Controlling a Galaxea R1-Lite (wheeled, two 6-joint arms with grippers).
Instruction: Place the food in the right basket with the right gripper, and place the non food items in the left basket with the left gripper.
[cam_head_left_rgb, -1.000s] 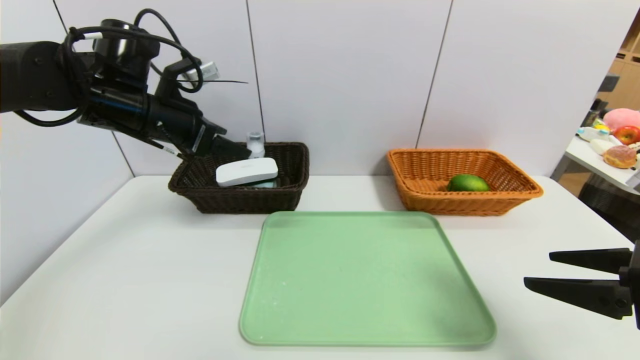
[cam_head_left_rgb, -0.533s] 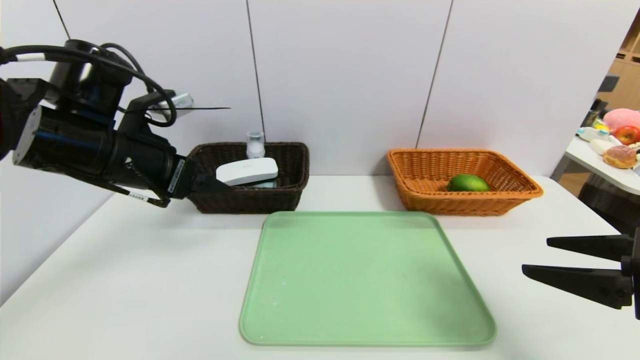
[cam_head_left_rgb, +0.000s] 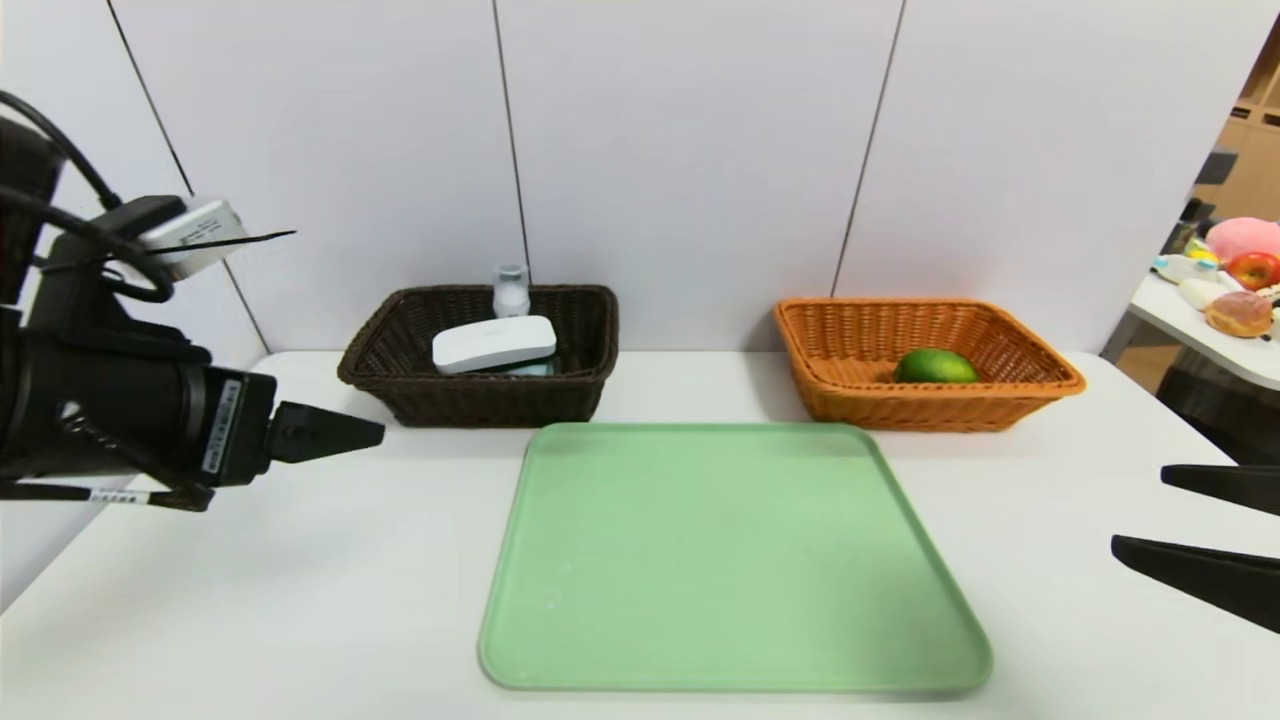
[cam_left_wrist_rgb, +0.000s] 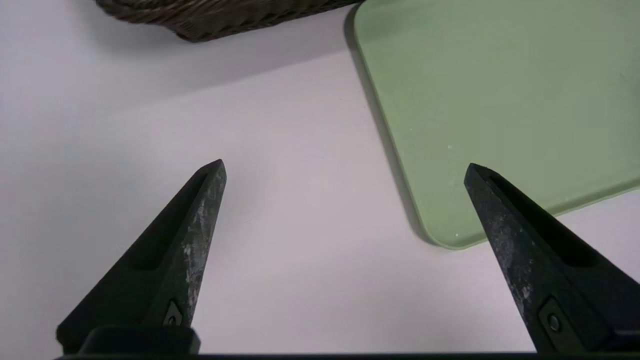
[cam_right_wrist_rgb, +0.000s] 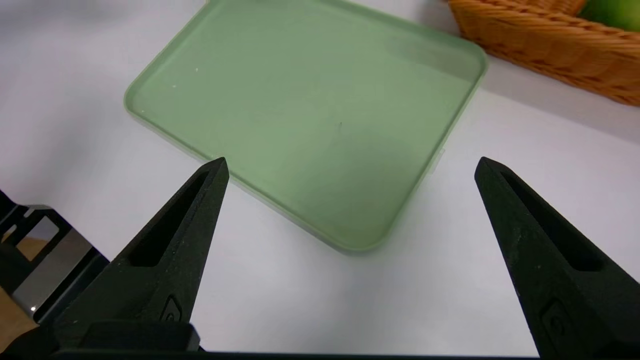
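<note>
Head view has your lime (cam_head_left_rgb: 935, 366) in the orange basket (cam_head_left_rgb: 1040, 385) and the white case (cam_head_left_rgb: 493, 343) in the brown basket (cam_head_left_rgb: 480, 400), both hands spread and empty, left hand (cam_left_wrist_rgb: 345, 167) well above the table (cam_head_left_rgb: 300, 560).

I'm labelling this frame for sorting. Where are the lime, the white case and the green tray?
lime (cam_head_left_rgb: 935, 366), head view, middle of its glossy skin.
white case (cam_head_left_rgb: 493, 343), head view, centre of its top face.
green tray (cam_head_left_rgb: 735, 560), head view, bare middle of its floor.
</note>
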